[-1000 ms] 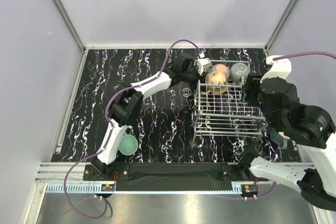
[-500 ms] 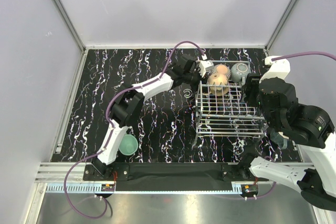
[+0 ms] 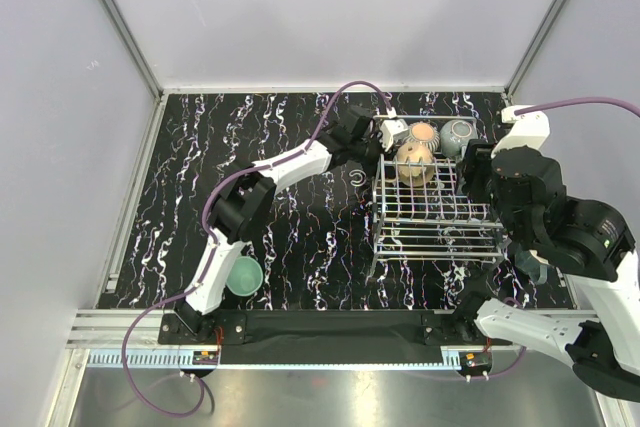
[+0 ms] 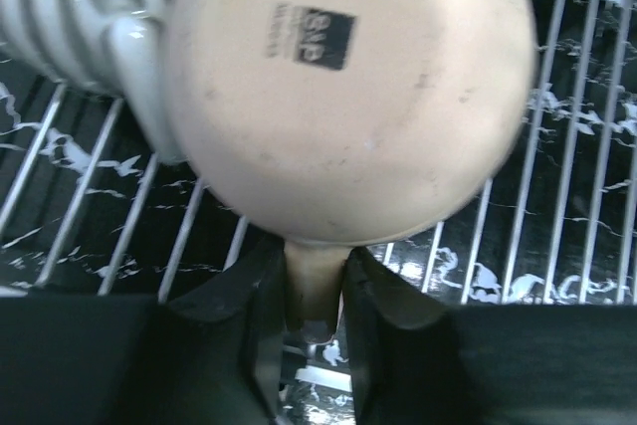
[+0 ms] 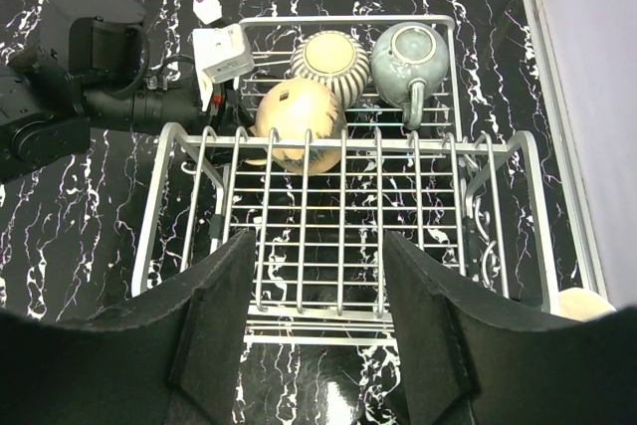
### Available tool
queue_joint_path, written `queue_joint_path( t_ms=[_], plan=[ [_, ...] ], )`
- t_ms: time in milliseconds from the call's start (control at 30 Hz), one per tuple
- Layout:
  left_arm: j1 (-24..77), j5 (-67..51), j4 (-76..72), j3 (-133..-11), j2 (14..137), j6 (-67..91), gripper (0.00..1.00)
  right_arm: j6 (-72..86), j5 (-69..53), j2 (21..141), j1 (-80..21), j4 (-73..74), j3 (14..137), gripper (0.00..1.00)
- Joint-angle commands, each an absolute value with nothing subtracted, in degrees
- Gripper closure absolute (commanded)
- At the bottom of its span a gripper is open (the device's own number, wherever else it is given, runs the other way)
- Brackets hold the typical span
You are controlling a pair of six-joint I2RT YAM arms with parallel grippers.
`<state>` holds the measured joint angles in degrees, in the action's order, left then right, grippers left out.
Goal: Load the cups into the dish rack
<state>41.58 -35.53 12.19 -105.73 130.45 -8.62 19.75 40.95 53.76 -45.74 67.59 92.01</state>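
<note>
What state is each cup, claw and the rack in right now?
dish rack: holds three cups
tan cup: in dish rack, handle gripped
left claw: shut on tan cup handle
striped cup: in dish rack, free
grey-green cup: in dish rack, free
teal cup: on table, outside dish rack
right claw: open, empty

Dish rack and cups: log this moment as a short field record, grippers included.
dish rack: holds three cups at its far end
cups in rack: tan cup, striped cup, grey-green cup
cup outside: teal cup, on the table, apart from the rack
left gripper: shut on tan cup's handle
right gripper: open, above the rack's near half
</note>
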Motion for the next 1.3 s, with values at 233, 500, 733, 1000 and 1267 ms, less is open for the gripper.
queue_joint_path(
  t_ms=[233, 500, 733, 1000, 1267],
  plan=[
    [41.75, -32.61, 8.09, -106.17, 127.97, -9.14, 0.58, 20.21, 40.34, 54.58, -45.88, 65.65, 92.55, 0.39],
    [41.57, -33.66, 5.98, -104.24, 125.77, -8.26, 0.44, 20.13, 39.64, 55.37, -45.97, 66.09, 93.60, 0.39],
    [40.78, -34.63, 4.05, -100.99, 122.70, -7.91, 0.29, 20.30, 38.32, 57.30, -45.97, 66.62, 94.04, 0.39],
    [38.41, -35.68, 1.15, -97.39, 119.62, -6.77, 0.22, 19.52, 35.25, 65.46, -45.79, 67.59, 96.50, 0.38],
    [36.91, -42.80, 2.28, -101.59, 121.99, -3.69, 0.23, 19.42, 30.76, 68.82, -44.56, 65.66, 96.25, 0.38]
  ],
)
